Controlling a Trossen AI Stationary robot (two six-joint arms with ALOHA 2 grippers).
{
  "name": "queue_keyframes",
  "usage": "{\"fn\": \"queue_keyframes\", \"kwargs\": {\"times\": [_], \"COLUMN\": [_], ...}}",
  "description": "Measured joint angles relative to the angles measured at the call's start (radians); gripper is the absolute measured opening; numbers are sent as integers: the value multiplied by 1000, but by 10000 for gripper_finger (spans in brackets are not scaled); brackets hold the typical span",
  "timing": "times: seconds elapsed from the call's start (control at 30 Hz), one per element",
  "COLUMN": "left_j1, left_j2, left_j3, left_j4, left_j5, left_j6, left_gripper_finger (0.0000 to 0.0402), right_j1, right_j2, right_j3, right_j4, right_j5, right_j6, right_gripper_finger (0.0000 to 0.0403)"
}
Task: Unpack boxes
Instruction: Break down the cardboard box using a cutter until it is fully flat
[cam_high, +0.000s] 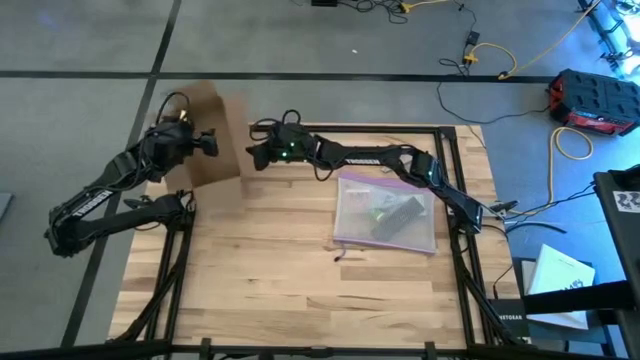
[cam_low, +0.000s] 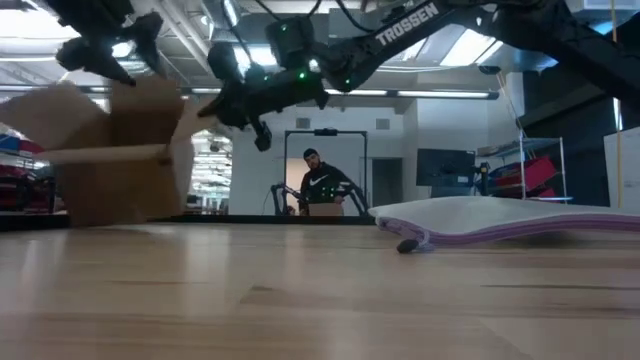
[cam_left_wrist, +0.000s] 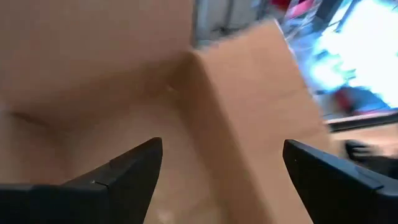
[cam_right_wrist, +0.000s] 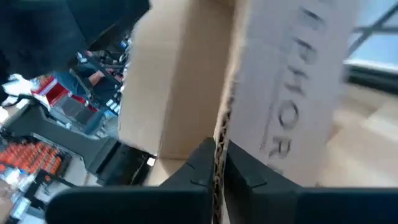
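Note:
A brown cardboard box (cam_high: 215, 125) stands open at the table's far left; in the low view the box (cam_low: 110, 165) looks blurred. One flap carries black lettering (cam_right_wrist: 292, 81). My right gripper (cam_high: 252, 155) reaches in from the right and is shut on that flap. My left gripper (cam_high: 210, 143) hovers open at the box's left side, above its opening. In the left wrist view the open fingers (cam_left_wrist: 140, 165) stand apart in front of the box's inner walls (cam_left_wrist: 242, 112). I cannot tell whether they touch it. My right gripper pinches the free edge of the box's lettered flap (cam_right_wrist: 219, 134) between its two fingers, a single cardboard layer seen edge-on. The fingers come nearly level from the table's right side. The flap stands up from the box, which is down at the table top.
A clear plastic bag with a purple zip edge (cam_high: 385, 215) lies right of the table's middle, with dark items inside. A small dark thing (cam_high: 343, 257) lies by its near corner. Bare wood spreads across the table's near half. A person (cam_low: 320, 185) stands beyond the far edge.

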Motion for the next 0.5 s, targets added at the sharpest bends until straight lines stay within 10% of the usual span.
{"fn": "queue_keyframes", "kwargs": {"times": [0.5], "left_j1": [0], "left_j2": [-116], "left_j3": [2], "left_j4": [593], "left_j5": [535], "left_j6": [-123], "left_gripper_finger": [320], "right_j1": [-67], "right_j2": [-283], "right_j3": [1], "right_j4": [-343], "right_j5": [197], "right_j6": [-601], "right_gripper_finger": [0]}}
